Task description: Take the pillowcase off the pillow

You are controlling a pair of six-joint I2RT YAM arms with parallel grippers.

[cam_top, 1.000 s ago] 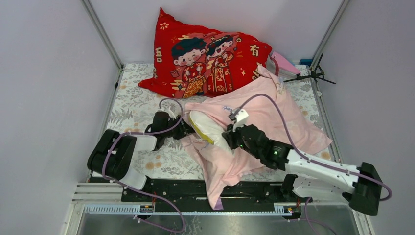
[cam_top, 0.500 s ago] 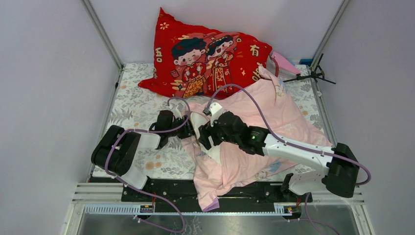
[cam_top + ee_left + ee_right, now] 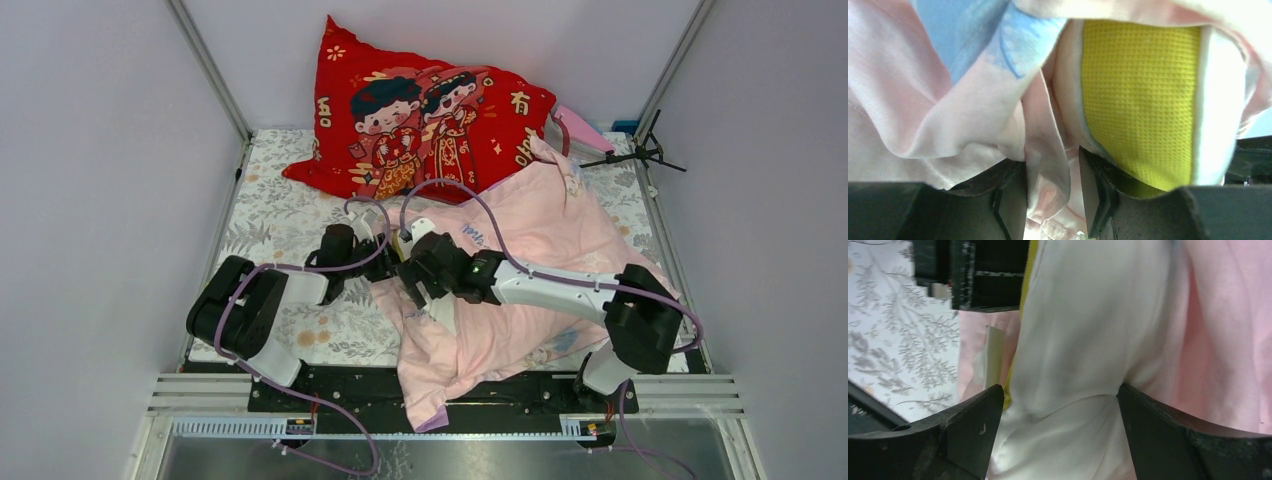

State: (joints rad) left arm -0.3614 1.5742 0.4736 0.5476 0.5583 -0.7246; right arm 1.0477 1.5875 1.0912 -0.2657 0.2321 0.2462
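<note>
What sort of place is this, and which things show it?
Probably a robot test cell: bare walls with metal corner posts, left arm and right arm mounted on a rail, and a floral cloth beneath them.

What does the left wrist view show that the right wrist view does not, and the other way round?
Only left wrist: the pillow's yellow mesh edge seen large, a blue print on the pillowcase, and a pink fold between the left hand's fingers. Only right wrist: the floral table cover, and cream pillow cloth bunched between the right hand's fingers. Both: pillow and pink pillowcase.
</note>
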